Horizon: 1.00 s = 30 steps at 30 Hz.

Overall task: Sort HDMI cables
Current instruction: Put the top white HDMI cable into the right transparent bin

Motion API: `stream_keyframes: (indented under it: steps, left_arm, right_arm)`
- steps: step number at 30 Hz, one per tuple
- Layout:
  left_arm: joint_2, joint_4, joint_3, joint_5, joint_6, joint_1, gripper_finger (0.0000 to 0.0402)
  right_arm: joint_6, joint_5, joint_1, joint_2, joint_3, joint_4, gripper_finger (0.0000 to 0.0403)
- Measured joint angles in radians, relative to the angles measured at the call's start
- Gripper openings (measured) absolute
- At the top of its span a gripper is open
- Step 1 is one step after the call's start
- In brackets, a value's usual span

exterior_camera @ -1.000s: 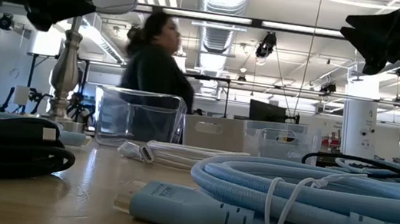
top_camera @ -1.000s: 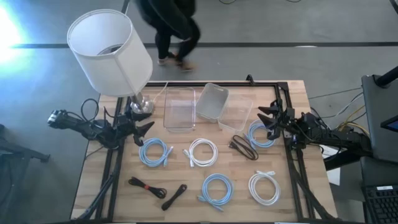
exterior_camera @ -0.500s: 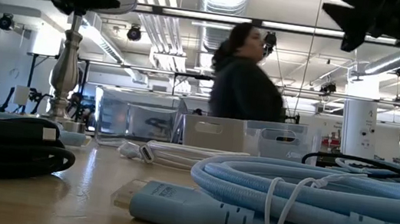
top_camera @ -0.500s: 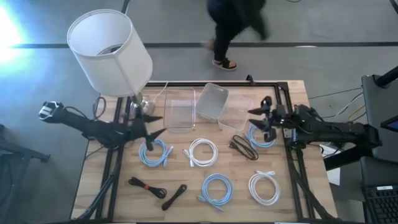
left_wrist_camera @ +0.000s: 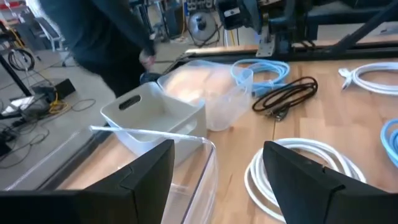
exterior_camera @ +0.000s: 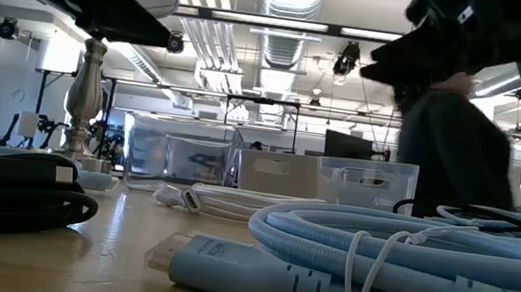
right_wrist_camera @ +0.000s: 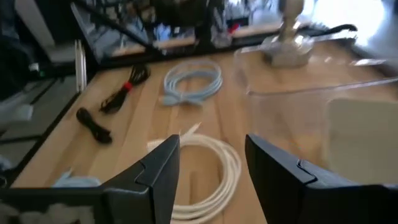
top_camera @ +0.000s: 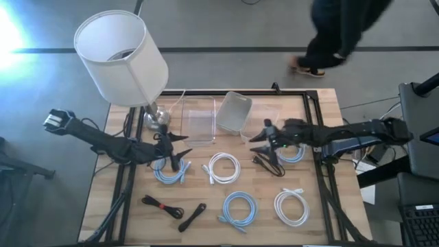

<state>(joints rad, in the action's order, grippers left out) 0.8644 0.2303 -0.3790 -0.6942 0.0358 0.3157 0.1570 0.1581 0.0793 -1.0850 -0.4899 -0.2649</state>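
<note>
Left gripper [top_camera: 173,152]: jaws spread and empty; it has swung out from beside the lamp and now hangs above the pale blue coiled cable [top_camera: 170,169] nearest the lamp.
Right gripper [top_camera: 263,136]: jaws likewise apart, nothing held; it has reached in from the table's far-from-lamp edge toward the thin black tied cable bundle [top_camera: 269,162].
Landmark: white-shaded lamp with a silver base [top_camera: 121,58], standing at one table corner.
Tubs: two clear plastic tubs [top_camera: 197,123] and a grey-white one between them, just beside the lamp base, with no cable visible inside.
Cables: blue coils, white round coil [top_camera: 223,168] and black bundles all lie on the wood, away from the lamp.
Meaning: both arms have only approached; sorting appears not yet begun, first picks likely next.
</note>
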Motion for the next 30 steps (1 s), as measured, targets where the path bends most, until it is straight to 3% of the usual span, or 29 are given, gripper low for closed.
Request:
stream_keyframes:
  steps: [17,20,25,30]
  left_arm:
    - [0.060,0.007,-0.007,0.043,0.070,0.002,0.0250]
    - [0.060,0.009,-0.007,0.047,0.070,0.002,0.0250]
    - [0.060,0.009,-0.007,0.049,0.070,0.002,0.0250]
    - [0.060,0.009,-0.006,0.049,0.070,0.002,0.0250]
  right_arm:
    - [-0.027,-0.001,-0.018,-0.619,-0.322,0.032,0.0165]
    - [-0.034,-0.009,-0.019,-0.675,-0.390,0.102,0.0158]
    - [-0.077,-0.108,-0.028,-0.735,-0.497,0.302,0.0147]
    - [-0.057,-0.107,-0.043,-0.758,-0.607,0.492,0.0137]
